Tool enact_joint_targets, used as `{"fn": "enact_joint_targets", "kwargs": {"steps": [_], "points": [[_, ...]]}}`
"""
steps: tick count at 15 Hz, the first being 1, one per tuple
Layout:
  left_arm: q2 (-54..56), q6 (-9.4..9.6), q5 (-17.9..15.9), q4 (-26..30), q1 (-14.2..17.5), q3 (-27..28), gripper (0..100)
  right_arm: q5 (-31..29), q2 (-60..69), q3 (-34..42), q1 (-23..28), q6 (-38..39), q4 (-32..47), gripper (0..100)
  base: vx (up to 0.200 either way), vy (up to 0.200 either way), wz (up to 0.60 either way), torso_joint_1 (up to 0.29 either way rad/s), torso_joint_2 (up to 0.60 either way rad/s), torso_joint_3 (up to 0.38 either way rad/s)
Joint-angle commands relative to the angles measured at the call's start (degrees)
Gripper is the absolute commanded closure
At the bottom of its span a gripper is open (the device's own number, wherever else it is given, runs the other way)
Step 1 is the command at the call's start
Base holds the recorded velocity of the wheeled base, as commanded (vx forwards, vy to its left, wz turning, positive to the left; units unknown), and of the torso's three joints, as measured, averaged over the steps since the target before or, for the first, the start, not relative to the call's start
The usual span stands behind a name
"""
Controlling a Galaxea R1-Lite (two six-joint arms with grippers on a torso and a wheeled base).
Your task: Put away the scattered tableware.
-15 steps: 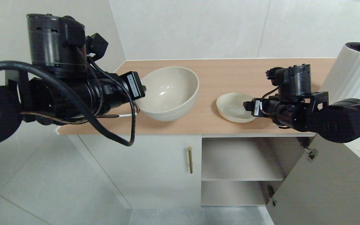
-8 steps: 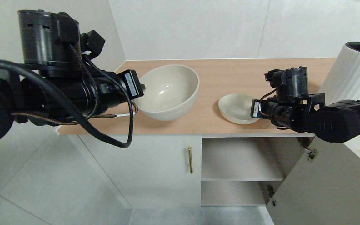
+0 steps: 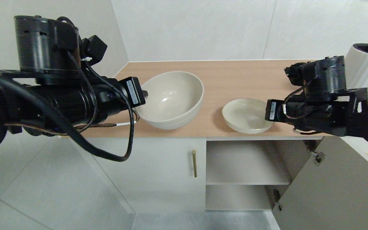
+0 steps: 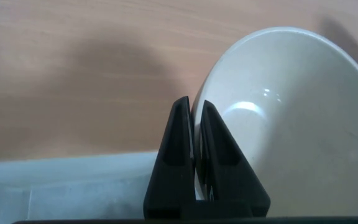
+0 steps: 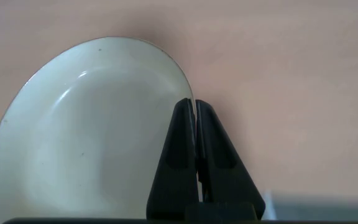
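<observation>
The left fingers (image 4: 176,155) pinch the rim of the big bowl (image 3: 171,99), 1 finger inside and 1 outside. The bowl is tilted over the counter (image 3: 228,76) near its left end. The right fingers (image 5: 178,155) pinch the rim of the small dish (image 3: 246,115) at the counter's front edge, above an open cupboard (image 3: 244,159).
</observation>
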State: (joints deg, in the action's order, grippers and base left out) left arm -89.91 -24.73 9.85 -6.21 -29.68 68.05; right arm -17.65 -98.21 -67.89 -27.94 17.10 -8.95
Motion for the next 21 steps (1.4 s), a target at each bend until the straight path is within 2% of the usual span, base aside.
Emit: {"fn": "enact_joint_targets", "kwargs": {"steps": [1,5,7,9,13,21], "points": [[1.9,0.04,0.1,0.1,-0.9,-2.0,100,3.2,6.6,1.9,-0.2,0.6,3.1,100,0.0,0.0,0.0,0.0,0.0,0.0],[5.9,-0.93,-0.1,-0.1,-2.4,-10.3,100,4.9,10.4,9.8,-0.7,1.0,5.3,100,0.0,0.0,0.0,0.0,0.0,0.0],[7.6,-2.42,-0.3,0.0,-3.6,-13.6,100,5.7,13.0,13.9,-0.7,1.0,5.1,100,0.0,0.0,0.0,0.0,0.0,0.0],[7.4,-2.6,-0.3,0.0,-4.2,-15.8,100,6.8,14.4,16.4,-0.7,1.0,5.0,100,0.0,0.0,0.0,0.0,0.0,0.0],[5.4,-2.6,-0.3,-0.1,-4.9,-16.3,100,7.1,15.4,17.7,-0.7,0.9,5.1,100,-0.15,0.0,0.0,0.003,0.0,0.003],[5.9,-2.16,-0.4,-0.1,-4.9,-16.3,100,8.9,14.6,18.5,0.7,1.0,4.3,100,0.0,0.0,0.0,0.0,0.0,0.0]]}}
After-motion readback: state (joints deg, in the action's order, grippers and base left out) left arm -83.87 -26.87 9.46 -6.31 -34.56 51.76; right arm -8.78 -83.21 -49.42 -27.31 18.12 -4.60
